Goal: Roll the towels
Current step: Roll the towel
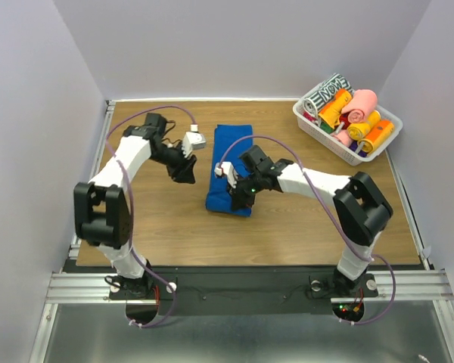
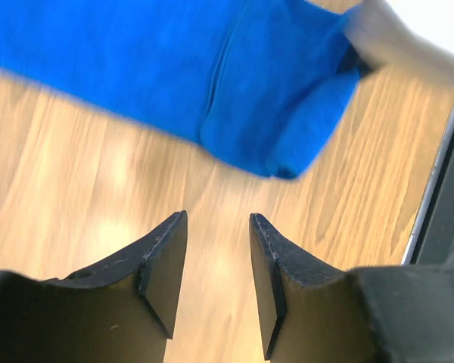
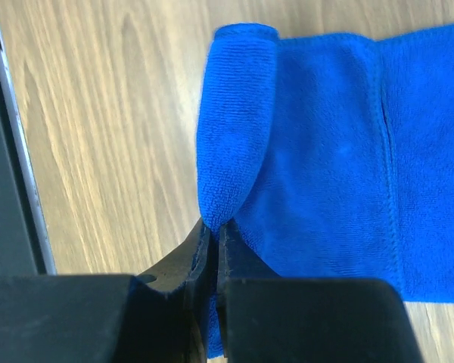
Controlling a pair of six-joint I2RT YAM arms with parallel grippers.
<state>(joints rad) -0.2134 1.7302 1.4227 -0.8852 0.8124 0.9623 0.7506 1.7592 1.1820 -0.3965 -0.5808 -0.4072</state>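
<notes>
The royal blue towel [image 1: 231,155] lies on the wooden table, folded into a long strip; it also shows in the left wrist view [image 2: 212,68] and the right wrist view [image 3: 340,174]. Its near end is lifted and curled over. My right gripper [image 1: 238,200] [image 3: 214,227] is shut on that near end, at its right corner. My left gripper [image 1: 188,176] [image 2: 218,227] is open and empty over bare wood, just left of the towel. A salmon pink towel [image 1: 361,102] lies rolled in the basket.
A white basket [image 1: 315,127] at the back right corner holds several rolled towels: orange, red, pink and one black-and-white patterned. White walls enclose the table on three sides. A metal rail runs along the left edge [image 3: 19,174].
</notes>
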